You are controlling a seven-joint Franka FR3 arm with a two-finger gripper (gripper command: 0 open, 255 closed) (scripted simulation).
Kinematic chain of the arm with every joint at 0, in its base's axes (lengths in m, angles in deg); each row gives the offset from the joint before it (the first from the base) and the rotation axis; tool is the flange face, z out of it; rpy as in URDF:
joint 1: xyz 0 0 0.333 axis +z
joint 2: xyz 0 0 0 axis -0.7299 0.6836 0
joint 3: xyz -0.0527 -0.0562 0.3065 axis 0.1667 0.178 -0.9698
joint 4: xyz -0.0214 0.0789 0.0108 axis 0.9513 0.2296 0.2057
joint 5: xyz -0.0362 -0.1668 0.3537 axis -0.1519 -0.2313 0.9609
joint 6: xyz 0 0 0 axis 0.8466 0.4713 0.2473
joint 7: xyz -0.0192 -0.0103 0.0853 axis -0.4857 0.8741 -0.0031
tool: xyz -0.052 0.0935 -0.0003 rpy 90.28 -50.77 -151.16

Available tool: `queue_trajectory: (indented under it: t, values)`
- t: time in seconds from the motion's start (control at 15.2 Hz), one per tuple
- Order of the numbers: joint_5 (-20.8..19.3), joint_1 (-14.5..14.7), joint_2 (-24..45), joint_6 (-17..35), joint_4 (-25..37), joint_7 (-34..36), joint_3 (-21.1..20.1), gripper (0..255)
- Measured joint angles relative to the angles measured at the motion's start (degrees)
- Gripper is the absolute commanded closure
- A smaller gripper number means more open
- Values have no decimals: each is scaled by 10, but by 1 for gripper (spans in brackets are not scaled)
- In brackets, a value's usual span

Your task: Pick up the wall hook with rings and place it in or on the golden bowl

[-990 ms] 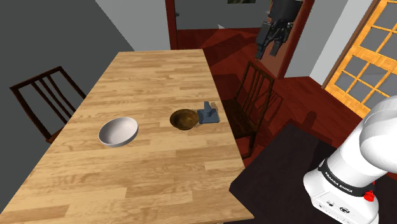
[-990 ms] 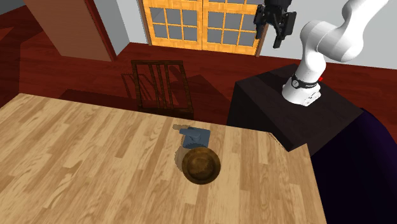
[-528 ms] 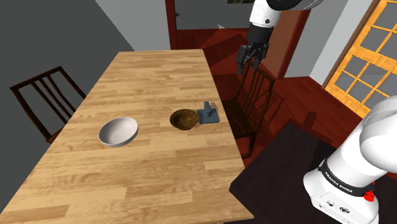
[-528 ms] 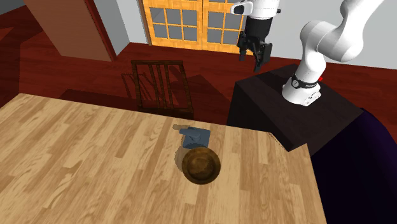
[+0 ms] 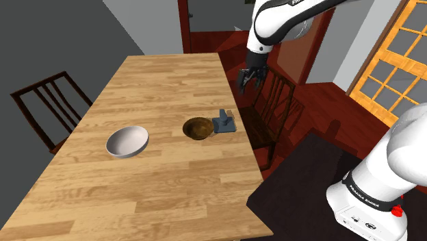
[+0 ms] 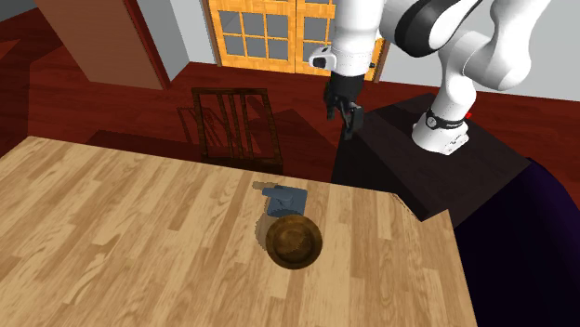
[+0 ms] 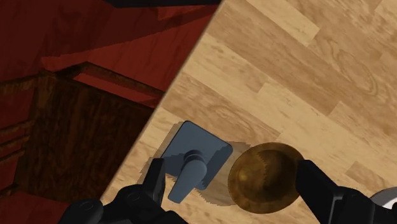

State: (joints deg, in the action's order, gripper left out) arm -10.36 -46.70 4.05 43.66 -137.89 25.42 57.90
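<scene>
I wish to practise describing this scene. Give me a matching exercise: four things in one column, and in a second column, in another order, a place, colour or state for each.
Things
1. wall hook
2. golden bowl
3. white bowl
4. gripper

Descriptions
A. in the air, fingers open, holding nothing
B. blue-grey, nearest the edge of the table
C. palest, set apart toward the shoulder view's left
D. brown-gold, between the other two things on the table

Pairs: 1-B, 2-D, 3-C, 4-A

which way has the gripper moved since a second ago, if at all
Yes. In the shoulder view the gripper has come down and to that view's left, toward the table edge near the wall hook.
</scene>
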Motion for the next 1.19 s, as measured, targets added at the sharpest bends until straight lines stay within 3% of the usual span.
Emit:
queue_trajectory:
  t: [0.53, 1.19]
  values:
    - [-17, 2, 177, 105, 63, 13, -2, 0]
    - [-42, 9, 405, 156, 228, 34, 8, 0]
